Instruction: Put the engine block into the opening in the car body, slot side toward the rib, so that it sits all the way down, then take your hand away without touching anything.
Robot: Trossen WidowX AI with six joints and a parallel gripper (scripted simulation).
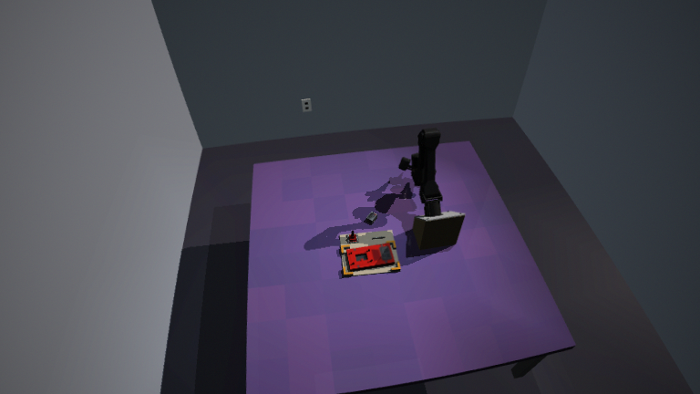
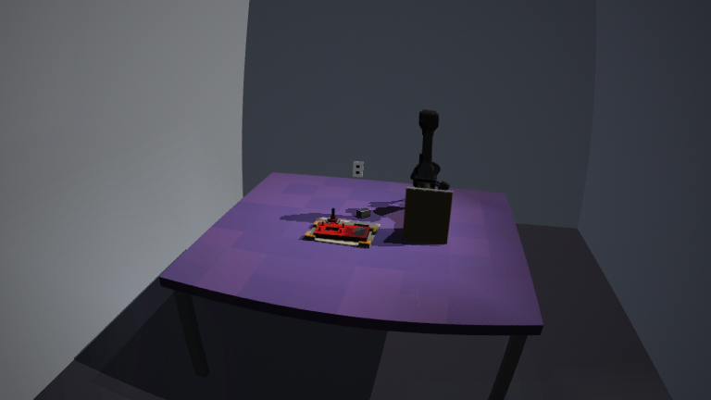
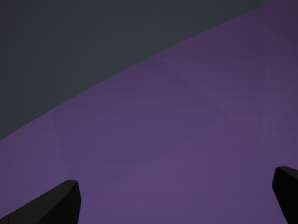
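– Fingers first, wrist view?
– Spread wide, one at each lower corner. Between them, only purple table top (image 1: 342, 337) (image 2: 298, 270) (image 3: 150, 135). Nothing pinched. Beyond the table edge, dark grey.
– Top view next. Where to look for the engine block (image 1: 371, 218) (image 2: 363, 212)?
– On the table, just beyond the board (image 1: 362, 241) (image 2: 336, 244), turned at an angle to it. Small, grey, well outside the opening (image 1: 362, 256) (image 2: 331, 229) in the red car body (image 1: 379, 262) (image 2: 350, 232).
– And on the board?
– Car body, flat, between yellow corner pieces. Near one corner, a red piece (image 1: 352, 238) (image 2: 332, 218) with a dark upright post.
– Arm (image 1: 427, 161) (image 2: 426, 149)?
– Black, raised behind a standing panel (image 1: 438, 232) (image 2: 427, 216). Finger detail too dark to read from here.
– Exterior view?
– Same layout: block behind the board, apart from it. Panel well to one side. Slot side and rib too small to tell. Seating in the opening: not yet done.
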